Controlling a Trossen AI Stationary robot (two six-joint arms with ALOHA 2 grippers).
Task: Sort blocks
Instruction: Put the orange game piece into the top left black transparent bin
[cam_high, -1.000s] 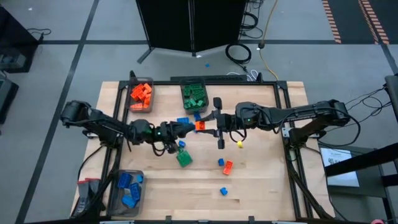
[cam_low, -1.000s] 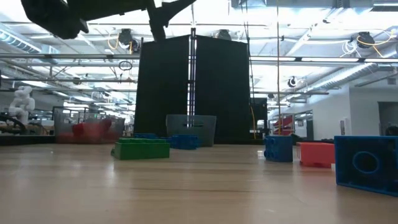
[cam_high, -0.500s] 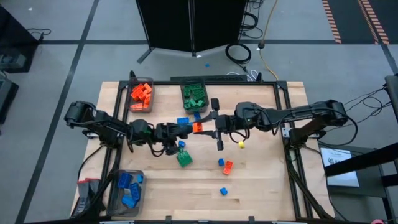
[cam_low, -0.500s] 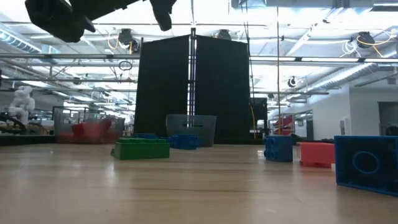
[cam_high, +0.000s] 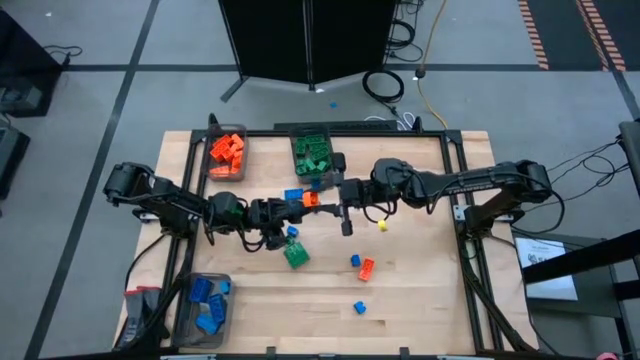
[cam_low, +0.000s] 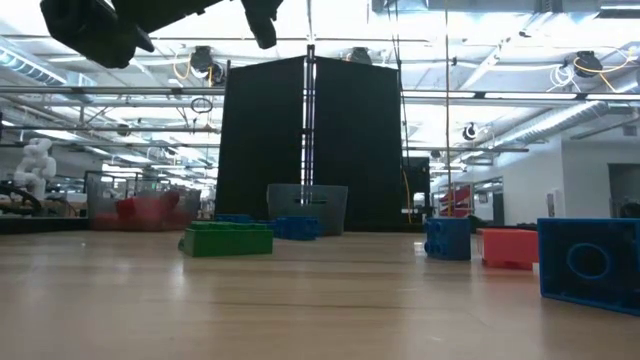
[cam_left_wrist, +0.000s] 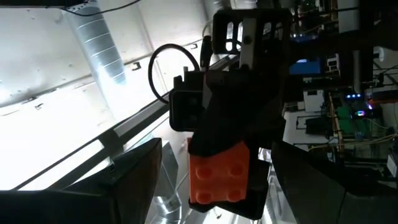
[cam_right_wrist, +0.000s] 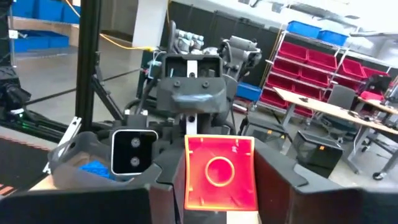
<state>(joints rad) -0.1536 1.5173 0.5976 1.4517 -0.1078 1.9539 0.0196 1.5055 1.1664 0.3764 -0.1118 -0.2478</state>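
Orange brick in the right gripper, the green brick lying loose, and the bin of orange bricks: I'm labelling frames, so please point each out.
orange brick (cam_right_wrist: 219, 172): right wrist view, its underside.
green brick (cam_high: 296, 256): high view, top face.
bin of orange bricks (cam_high: 212, 166): high view, its rim.

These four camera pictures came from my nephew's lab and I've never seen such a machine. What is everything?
Two dark robot arms work at a wooden table. One camera looks straight down, one sits at table height, one rides each wrist. The right gripper holds a small orange studded plastic brick above the table's middle; the open left gripper faces it. Dark translucent bins hold sorted orange bricks, green bricks and blue bricks. A few loose bricks lie on the wood.
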